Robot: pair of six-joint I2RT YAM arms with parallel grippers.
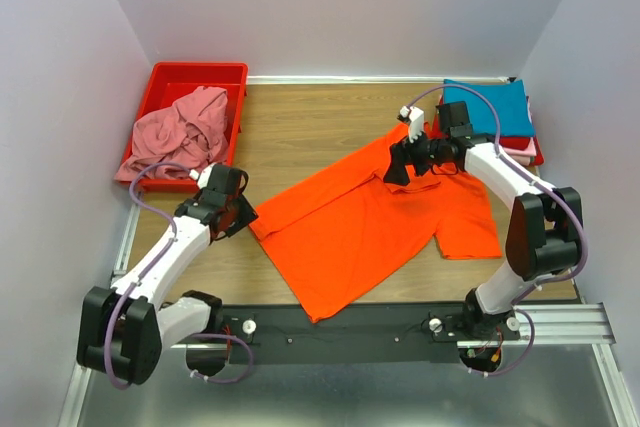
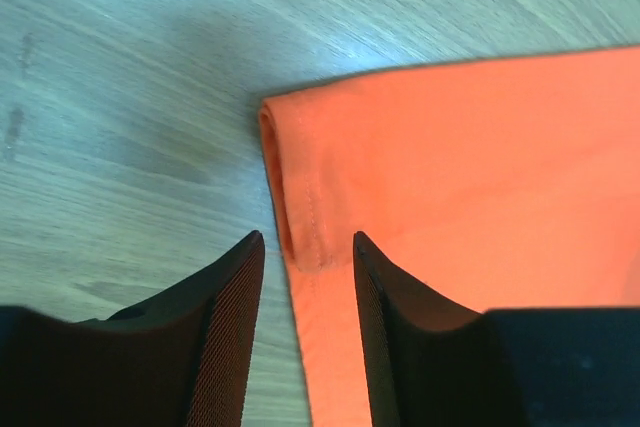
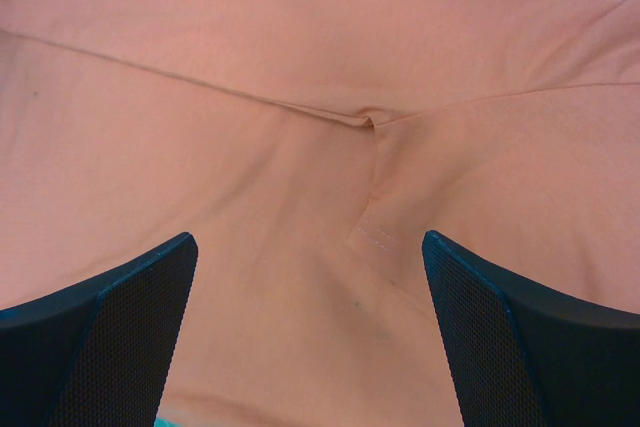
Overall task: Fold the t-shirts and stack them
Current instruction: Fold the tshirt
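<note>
A bright orange t-shirt [image 1: 370, 227] lies partly folded across the middle of the table. My left gripper [image 1: 244, 215] is low at its left corner. In the left wrist view the left gripper [image 2: 307, 242] is open, and the hemmed corner of the orange shirt [image 2: 480, 177] lies between the fingers; bare wood shows beside the left finger [image 2: 225, 327]. My right gripper [image 1: 393, 167] hovers over the shirt's upper part, and in its wrist view the right gripper [image 3: 310, 242] is wide open over creased orange cloth [image 3: 300, 97]. A dusty pink t-shirt [image 1: 180, 132] is bunched up at back left.
The pink shirt spills out of a red plastic bin [image 1: 196, 75] in the back left corner. A folded stack at back right has a teal shirt [image 1: 488, 107] on top and a red one [image 1: 527, 150] under it. White walls close in three sides.
</note>
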